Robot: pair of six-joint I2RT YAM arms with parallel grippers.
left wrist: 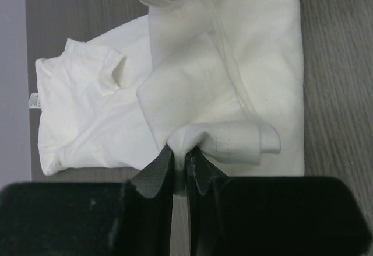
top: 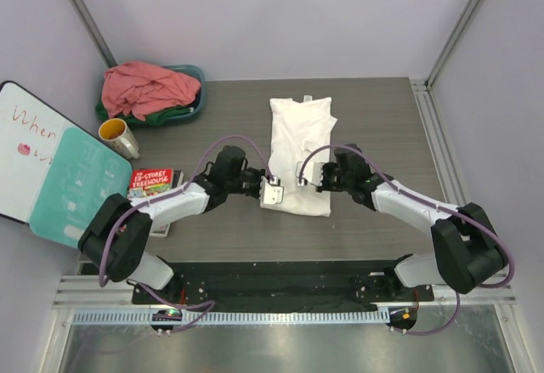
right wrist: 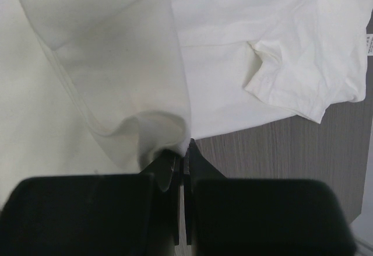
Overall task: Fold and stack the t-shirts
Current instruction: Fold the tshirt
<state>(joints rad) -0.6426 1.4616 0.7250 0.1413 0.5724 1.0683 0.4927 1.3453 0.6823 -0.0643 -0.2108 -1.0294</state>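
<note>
From above, the white t-shirt (top: 299,131) is seen laid lengthwise on the table (top: 382,110), its cloth pinched by the left gripper (top: 271,193) and the right gripper (top: 303,174), while the salmon-pink t-shirt (top: 144,88) and the dark green t-shirt (top: 174,116) are heaped in the teal basin (top: 198,78) at far left. In the left wrist view, the jaws are clamped on a raised fold of white cloth. In the right wrist view, a lifted edge is likewise gripped, with a sleeve lying flat beside it.
</note>
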